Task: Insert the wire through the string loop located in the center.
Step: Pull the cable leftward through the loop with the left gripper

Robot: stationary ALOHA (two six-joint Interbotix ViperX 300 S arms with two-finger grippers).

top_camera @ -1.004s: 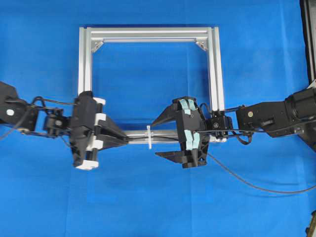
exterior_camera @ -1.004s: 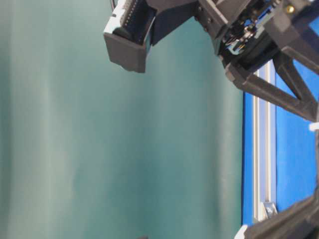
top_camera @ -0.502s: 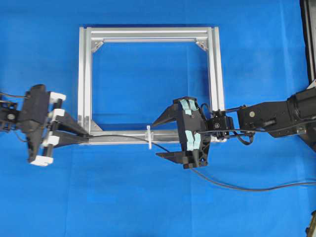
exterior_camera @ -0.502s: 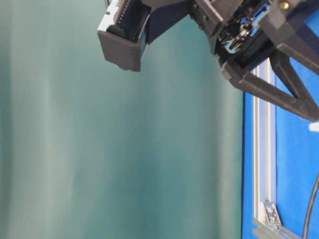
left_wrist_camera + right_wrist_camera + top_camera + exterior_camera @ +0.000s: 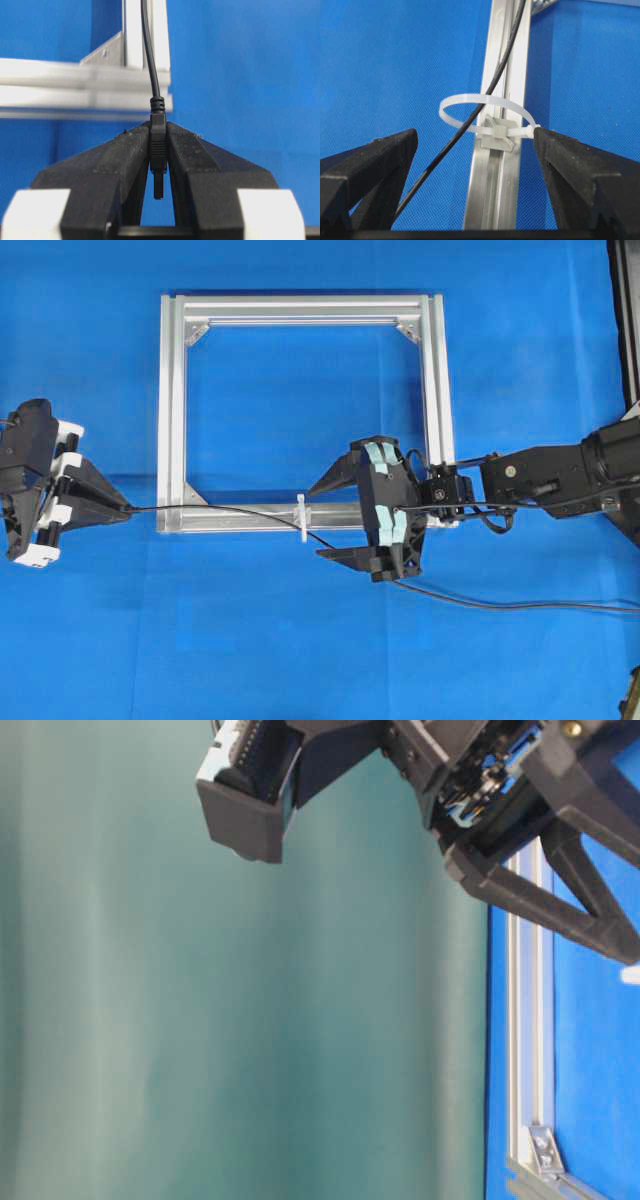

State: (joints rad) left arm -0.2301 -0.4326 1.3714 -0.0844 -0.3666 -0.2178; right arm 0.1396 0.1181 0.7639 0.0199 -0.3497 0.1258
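While the open right claw (image 5: 331,516) flanks the string loop (image 5: 487,116), the left claw (image 5: 158,131) pinches the wire (image 5: 220,509).

Left gripper (image 5: 158,150) fingers (image 5: 120,155) clamp the wire (image 5: 158,145).

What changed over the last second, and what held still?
The left gripper, shut on the wire's plug, pulled away leftward past the frame, drawing the wire further through the string loop. The right gripper, open, and the frame stayed put.
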